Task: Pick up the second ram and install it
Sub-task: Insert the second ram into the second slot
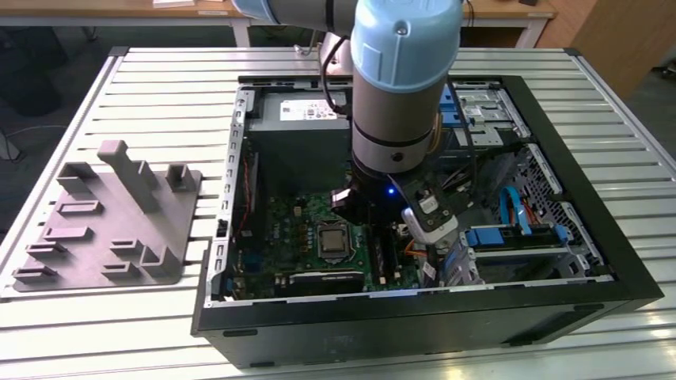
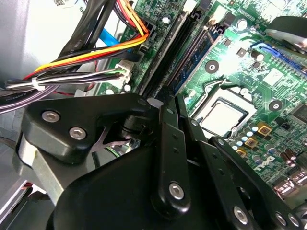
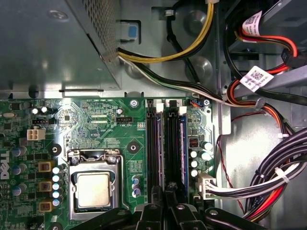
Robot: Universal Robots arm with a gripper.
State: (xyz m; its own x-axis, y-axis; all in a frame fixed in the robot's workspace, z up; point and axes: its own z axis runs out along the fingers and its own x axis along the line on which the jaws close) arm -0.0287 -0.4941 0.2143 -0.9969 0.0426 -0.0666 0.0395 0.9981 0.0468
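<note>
The second ram [image 2: 197, 48] is a slim dark green stick standing on edge in a memory slot of the green motherboard [image 1: 280, 229], next to the CPU socket [image 3: 93, 189]. It is also seen in the first wrist view [image 3: 181, 139]. My gripper [image 2: 180, 103] is down inside the computer case, over the memory slots. Its black fingers [image 2: 166, 139] are drawn close together, and the stick runs in between them. In the first wrist view the gripper [image 3: 165, 191] sits over the slots. In the exterior view the arm's wrist hides the fingers.
Bundled cables [image 3: 268, 182] hang close beside the slots, and orange and yellow wires [image 2: 96, 52] run next to the gripper. The power supply box [image 1: 296, 119] and the drive bays [image 1: 518, 229] wall in the board. A grey fixture [image 1: 106, 229] lies on the slatted table outside the case.
</note>
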